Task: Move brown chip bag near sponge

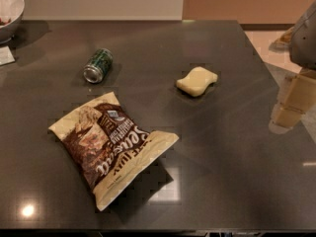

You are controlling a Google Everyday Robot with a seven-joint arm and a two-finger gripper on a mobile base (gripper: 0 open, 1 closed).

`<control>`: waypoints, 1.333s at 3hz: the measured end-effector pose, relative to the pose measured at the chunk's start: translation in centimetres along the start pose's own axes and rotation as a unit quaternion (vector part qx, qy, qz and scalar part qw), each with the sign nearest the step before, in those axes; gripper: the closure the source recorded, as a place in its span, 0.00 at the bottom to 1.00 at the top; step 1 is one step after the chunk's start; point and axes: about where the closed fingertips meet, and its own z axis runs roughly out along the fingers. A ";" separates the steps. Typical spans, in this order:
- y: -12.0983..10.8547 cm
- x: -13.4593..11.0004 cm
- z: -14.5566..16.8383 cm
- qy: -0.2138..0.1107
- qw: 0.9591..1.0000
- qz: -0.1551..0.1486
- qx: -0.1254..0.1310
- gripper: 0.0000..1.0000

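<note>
The brown chip bag (111, 147) lies flat on the dark table (222, 172), front left of centre, cream at the edges and dark brown in the middle with white lettering. The pale yellow sponge (197, 81) lies further back and to the right, about a bag's length away from the bag. My gripper (289, 107) hangs at the right edge of the view, over the table's right side, to the right of the sponge and well away from the bag. It holds nothing.
A small green drink can (98, 65) lies on its side behind the bag, left of the sponge. A white bowl (7, 6) sits at the far left corner with a white card (5, 56) in front of it. The table's right edge runs just past my gripper.
</note>
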 end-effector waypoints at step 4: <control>0.4 -8.6 1.8 -0.083 0.993 -0.078 -0.006 0.00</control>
